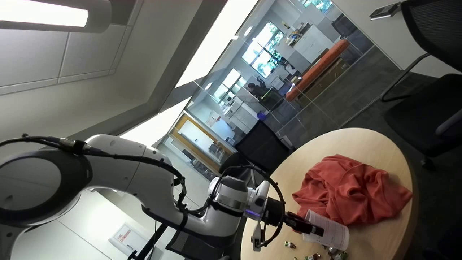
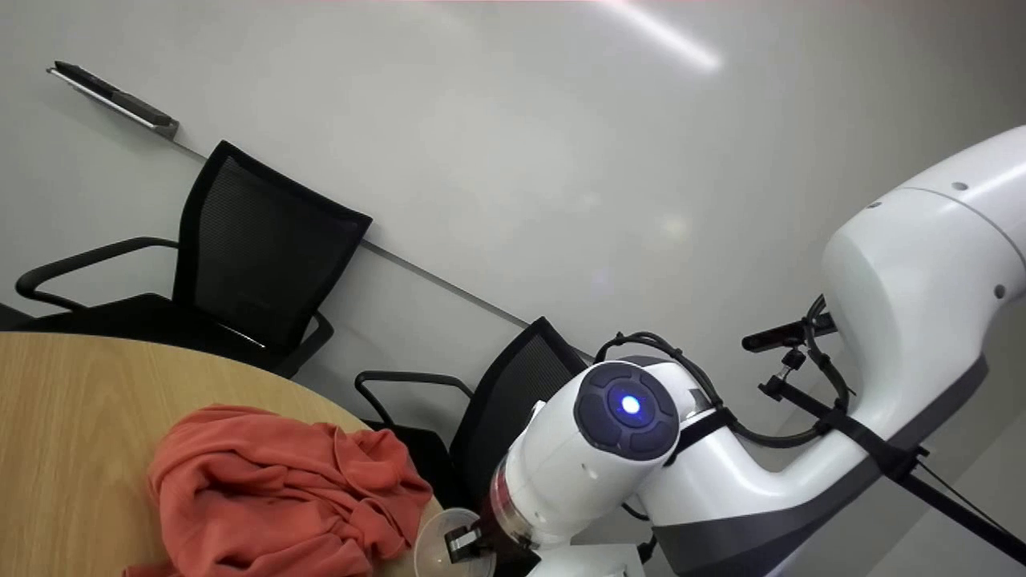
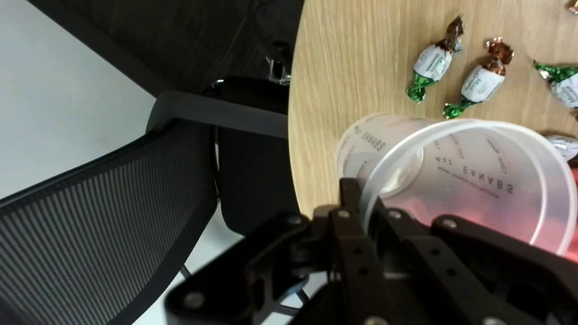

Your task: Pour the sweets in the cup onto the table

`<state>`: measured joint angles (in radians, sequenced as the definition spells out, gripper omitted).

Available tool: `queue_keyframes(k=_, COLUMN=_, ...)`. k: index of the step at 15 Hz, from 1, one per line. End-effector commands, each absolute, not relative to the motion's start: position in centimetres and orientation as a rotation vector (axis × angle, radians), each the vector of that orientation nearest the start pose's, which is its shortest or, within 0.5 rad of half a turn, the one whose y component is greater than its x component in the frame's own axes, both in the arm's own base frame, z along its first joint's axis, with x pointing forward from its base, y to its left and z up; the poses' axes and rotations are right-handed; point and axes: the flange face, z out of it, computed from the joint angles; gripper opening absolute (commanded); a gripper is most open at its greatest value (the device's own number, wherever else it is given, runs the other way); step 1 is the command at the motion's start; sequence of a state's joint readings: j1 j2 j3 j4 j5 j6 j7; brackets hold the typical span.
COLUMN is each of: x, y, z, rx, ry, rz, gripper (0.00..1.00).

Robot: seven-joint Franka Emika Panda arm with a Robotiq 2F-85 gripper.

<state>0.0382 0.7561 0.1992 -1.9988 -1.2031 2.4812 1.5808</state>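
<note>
Several wrapped sweets [image 3: 483, 84] lie on the table [image 3: 347, 58] near the cup [image 3: 478, 167], whose wall my gripper [image 3: 366, 203] has pinched at the rim, one finger inside, one outside. Whether the cup's base touches the wood, I cannot tell. Left in my wrist view, a narrow bare strip separates it from the table's curved edge, a black chair [image 3: 149, 194] just beyond. Red cloth [image 1: 353, 191] bunches close beside the cup in both exterior views, crowding me there.
</note>
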Motion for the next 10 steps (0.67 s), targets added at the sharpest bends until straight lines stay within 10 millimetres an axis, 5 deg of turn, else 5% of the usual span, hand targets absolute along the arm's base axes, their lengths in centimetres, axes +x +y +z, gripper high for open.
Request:
queue_keyframes(k=1, x=52.6, y=13.4, z=7.6, rx=-3.401, ry=0.580, rz=-0.376, gripper=0.01)
queue_keyframes(k=10, x=52.0, y=12.5, z=6.6, rx=-3.213, ry=0.783, rz=-0.360, gripper=0.01)
